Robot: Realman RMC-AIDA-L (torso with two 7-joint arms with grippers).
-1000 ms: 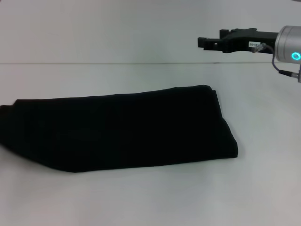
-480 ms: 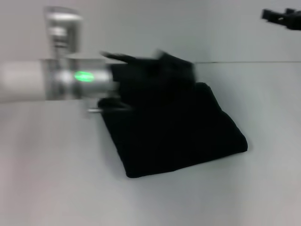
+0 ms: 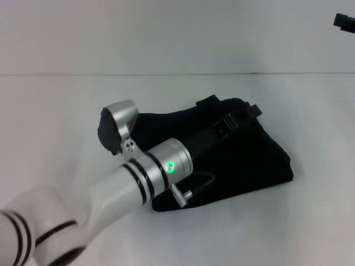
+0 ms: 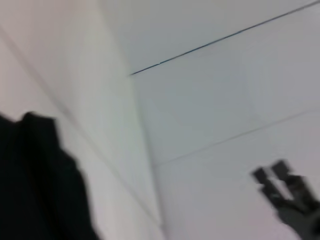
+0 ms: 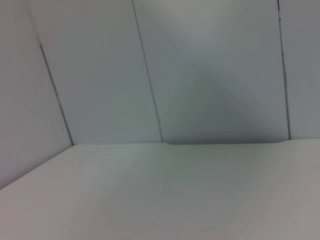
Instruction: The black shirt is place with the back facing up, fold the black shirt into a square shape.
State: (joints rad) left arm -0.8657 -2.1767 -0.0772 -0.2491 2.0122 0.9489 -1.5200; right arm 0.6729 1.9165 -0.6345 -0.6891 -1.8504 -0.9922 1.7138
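We see the black shirt (image 3: 260, 160) lying on the white table (image 3: 66, 111), right of centre, folded into a compact, roughly square bundle, so no long axis stands out; its near right corner points toward the robot's right. It looks plain black, soft and layered, with no lettering showing. The left gripper (image 3: 244, 113) reaches over the bundle's far edge; we cannot tell how its fingers stand. The right gripper (image 3: 345, 22) hangs high at the far right, mostly cut off.
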